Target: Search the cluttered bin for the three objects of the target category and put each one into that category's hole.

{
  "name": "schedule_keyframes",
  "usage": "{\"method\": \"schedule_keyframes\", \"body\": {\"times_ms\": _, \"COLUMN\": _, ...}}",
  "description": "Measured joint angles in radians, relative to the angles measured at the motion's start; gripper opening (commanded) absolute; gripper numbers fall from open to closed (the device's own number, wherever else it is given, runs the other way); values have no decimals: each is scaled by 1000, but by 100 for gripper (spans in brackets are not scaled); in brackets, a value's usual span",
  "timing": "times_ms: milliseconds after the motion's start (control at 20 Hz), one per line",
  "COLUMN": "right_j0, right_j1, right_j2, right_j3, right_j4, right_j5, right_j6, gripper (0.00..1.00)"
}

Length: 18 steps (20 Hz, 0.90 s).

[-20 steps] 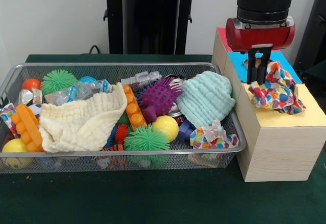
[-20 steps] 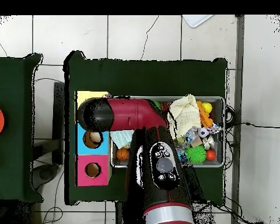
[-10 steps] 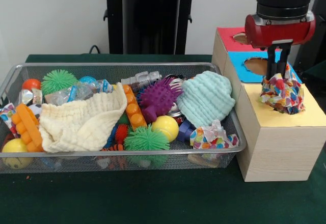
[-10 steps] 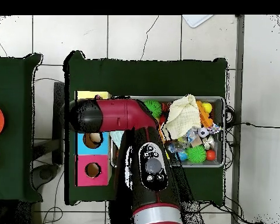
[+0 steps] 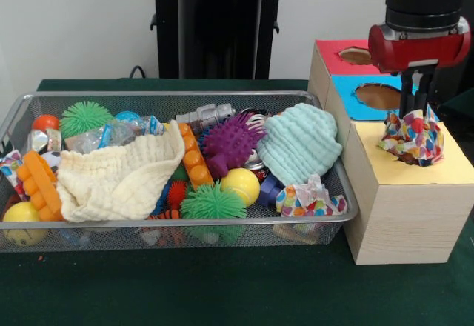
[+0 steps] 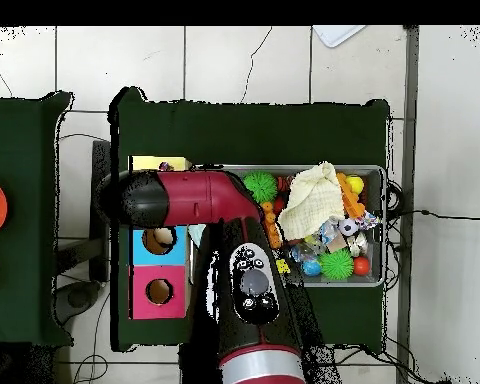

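Observation:
A multi-coloured patterned cloth (image 5: 412, 137) sits bunched on the yellow top of the wooden box (image 5: 404, 215), over that section's hole. My gripper (image 5: 419, 110) is right above it, closed, its fingers at the top of the cloth. In the wire bin (image 5: 178, 226) lie a second patterned cloth (image 5: 311, 197) at the front right corner, a mint cloth (image 5: 298, 142) and a cream cloth (image 5: 118, 178). In the overhead view the arm (image 6: 189, 197) hides the gripper; the cream cloth (image 6: 314, 200) shows in the bin (image 6: 379, 228).
The box also has a blue section with a hole (image 5: 379, 96) and a red one with a hole (image 5: 355, 54). The bin holds spiky balls (image 5: 229, 142), orange blocks (image 5: 194, 159), yellow balls (image 5: 240, 185) and plastic wrappers. Green cloth covers the table.
The gripper moved the patterned cloth a little to the right over the yellow section, set it down at the hole, and its fingers have stayed closed. The arm swung sideways in the overhead view.

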Motion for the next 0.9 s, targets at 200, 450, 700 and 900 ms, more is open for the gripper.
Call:
{"method": "schedule_keyframes", "body": {"times_ms": 200, "right_j0": 0, "right_j1": 33, "right_j2": -6, "right_j3": 0, "right_j4": -15, "right_j5": -68, "right_j6": 0, "gripper": 0}}
{"method": "schedule_keyframes", "body": {"times_ms": 450, "right_j0": 13, "right_j1": 83, "right_j2": -35, "right_j3": -12, "right_j4": -43, "right_j5": -159, "right_j6": 0, "gripper": 0}}
{"method": "schedule_keyframes", "body": {"times_ms": 700, "right_j0": 46, "right_j1": 87, "right_j2": -67, "right_j3": -29, "right_j4": -57, "right_j5": -156, "right_j6": 0, "gripper": 0}}
{"method": "schedule_keyframes", "body": {"times_ms": 900, "right_j0": 55, "right_j1": 89, "right_j2": -77, "right_j3": -34, "right_j4": -58, "right_j5": -156, "right_j6": 0, "gripper": 0}}
